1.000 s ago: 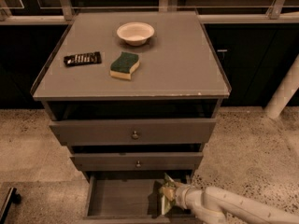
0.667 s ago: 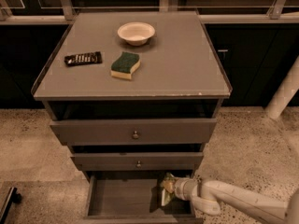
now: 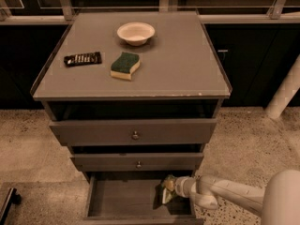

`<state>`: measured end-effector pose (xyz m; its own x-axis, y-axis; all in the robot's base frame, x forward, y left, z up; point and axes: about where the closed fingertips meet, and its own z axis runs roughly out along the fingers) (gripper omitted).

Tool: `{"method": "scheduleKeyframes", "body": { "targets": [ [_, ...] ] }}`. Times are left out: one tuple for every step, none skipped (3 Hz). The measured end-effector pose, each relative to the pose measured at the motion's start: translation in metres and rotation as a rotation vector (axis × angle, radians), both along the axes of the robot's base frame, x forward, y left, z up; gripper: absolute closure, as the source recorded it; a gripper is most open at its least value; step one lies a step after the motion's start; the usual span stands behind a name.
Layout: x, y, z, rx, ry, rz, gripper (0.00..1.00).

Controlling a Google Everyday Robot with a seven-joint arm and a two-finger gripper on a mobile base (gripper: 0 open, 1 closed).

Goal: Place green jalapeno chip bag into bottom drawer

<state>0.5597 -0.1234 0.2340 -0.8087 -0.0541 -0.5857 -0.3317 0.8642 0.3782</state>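
Note:
The bottom drawer point(image 3: 117, 198) is pulled open below two knobbed drawers and shows a flat grey floor. The green jalapeno chip bag point(image 3: 167, 189) is at the drawer's right side, just above the floor, crumpled with a pale edge. My gripper point(image 3: 174, 186) reaches in from the lower right on a white arm and is right against the bag's right side. The bag hides the fingertips.
On the cabinet top point(image 3: 187, 69) lie a white bowl point(image 3: 135, 33), a green-and-yellow sponge point(image 3: 125, 65) and a dark snack bar point(image 3: 82, 58). Speckled floor surrounds the cabinet. A white post point(image 3: 286, 90) stands at the right.
The arm has shifted down and right while the bag stays at the right side of the open drawer.

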Motion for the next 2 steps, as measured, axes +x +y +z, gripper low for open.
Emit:
{"method": "scheduleKeyframes", "body": {
  "targets": [
    [-0.0001,0.0002,0.0002,0.001,0.0,0.0,0.36],
    [-0.0001,0.0002,0.0001,0.001,0.0,0.0,0.13]
  ]
}}
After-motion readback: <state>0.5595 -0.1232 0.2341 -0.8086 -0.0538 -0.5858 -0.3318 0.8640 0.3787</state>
